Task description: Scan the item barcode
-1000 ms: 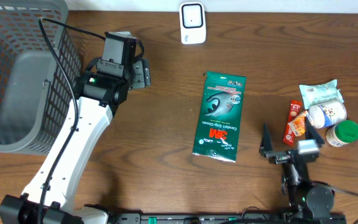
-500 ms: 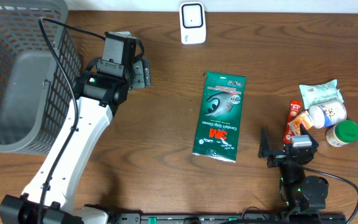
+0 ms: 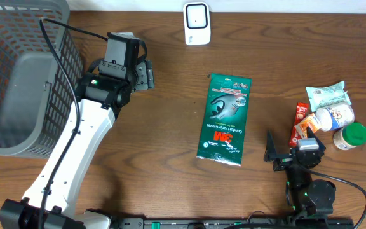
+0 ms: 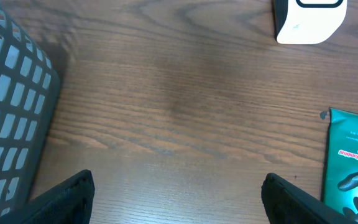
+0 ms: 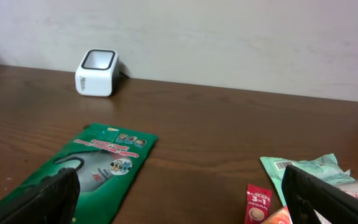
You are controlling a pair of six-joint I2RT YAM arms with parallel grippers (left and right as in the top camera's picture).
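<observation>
Here, green 3M glove packet (image 3: 225,119) flat on wood table (image 3: 170,95), printed side up, left and right jaws spread, empty

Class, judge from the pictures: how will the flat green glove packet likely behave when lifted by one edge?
The green glove packet lies thin and flat, so it will probably droop. Its printed film wrapper looks smooth, so it may slide on the table if pushed. Being flat, it should not roll.
</observation>
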